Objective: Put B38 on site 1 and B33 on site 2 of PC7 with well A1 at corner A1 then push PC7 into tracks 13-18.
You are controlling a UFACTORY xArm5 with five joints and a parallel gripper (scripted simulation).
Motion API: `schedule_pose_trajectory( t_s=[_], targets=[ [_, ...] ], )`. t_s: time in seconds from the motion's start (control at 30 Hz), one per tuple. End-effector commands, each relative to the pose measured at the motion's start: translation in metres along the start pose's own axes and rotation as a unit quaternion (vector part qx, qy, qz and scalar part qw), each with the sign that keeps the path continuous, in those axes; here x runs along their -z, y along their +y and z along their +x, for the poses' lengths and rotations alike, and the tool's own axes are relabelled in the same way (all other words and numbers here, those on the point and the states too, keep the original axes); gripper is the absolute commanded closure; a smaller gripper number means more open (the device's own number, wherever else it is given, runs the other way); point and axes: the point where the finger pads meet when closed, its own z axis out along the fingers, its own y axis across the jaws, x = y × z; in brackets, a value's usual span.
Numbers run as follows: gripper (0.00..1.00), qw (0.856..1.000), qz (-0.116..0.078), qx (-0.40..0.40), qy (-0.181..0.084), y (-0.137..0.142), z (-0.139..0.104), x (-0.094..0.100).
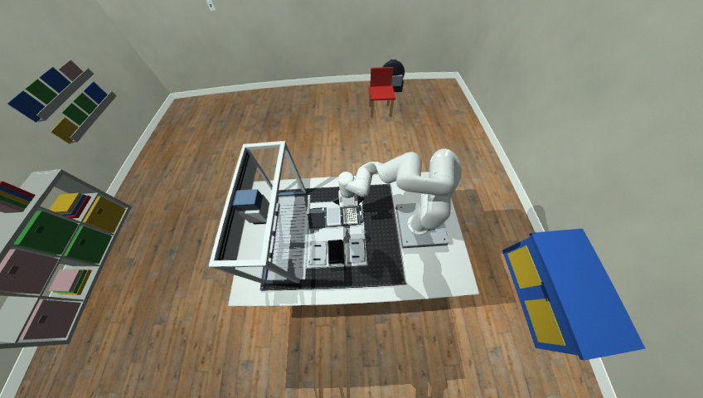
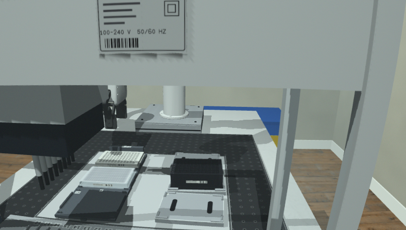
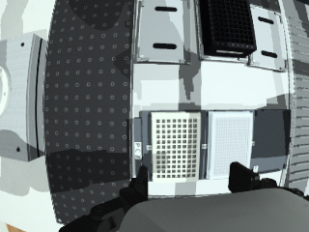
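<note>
The carrier PC7 [image 1: 317,217] [image 2: 96,203] [image 3: 138,145] lies on the apron, handle toward the arm, its far end close to the rails [image 1: 291,231] [image 3: 299,97]. B38 [image 1: 351,215] [image 2: 120,158] [image 3: 176,147], cream, sits on site 1. B33 [image 1: 333,215] [image 2: 107,176] [image 3: 231,145], white, sits on site 2. Both look flat; their A1 corners are too small to read. Site 3 is bare. B83 [image 1: 336,250] [image 2: 196,170] [image 3: 227,29], black, stands in the middle nest. My gripper [image 2: 116,120] [image 3: 189,178] is open and empty, raised above the carrier. No lamp can be made out.
The bare nests S1 [image 1: 356,249] [image 3: 164,29] and S3 [image 2: 190,202] [image 3: 269,39] flank B83, beside the apron. A white instrument frame [image 1: 278,196] stands over the rails. A grey and black head with hanging tips [image 2: 52,167] is at the left in the exterior view.
</note>
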Motion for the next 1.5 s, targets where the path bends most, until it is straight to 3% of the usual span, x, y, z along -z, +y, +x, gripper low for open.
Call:
schedule_pose_trajectory(
  t_s=[0.0,1.03,1.47],
  targets=[
    [0.0,1.0,-0.005,-0.017,0.011,0.008,0.007,0.001],
    [0.0,1.0,-0.005,-0.017,0.011,0.103,0.103,-0.006],
    [0.0,1.0,-0.005,-0.017,0.011,0.104,0.104,-0.006]
  ],
)
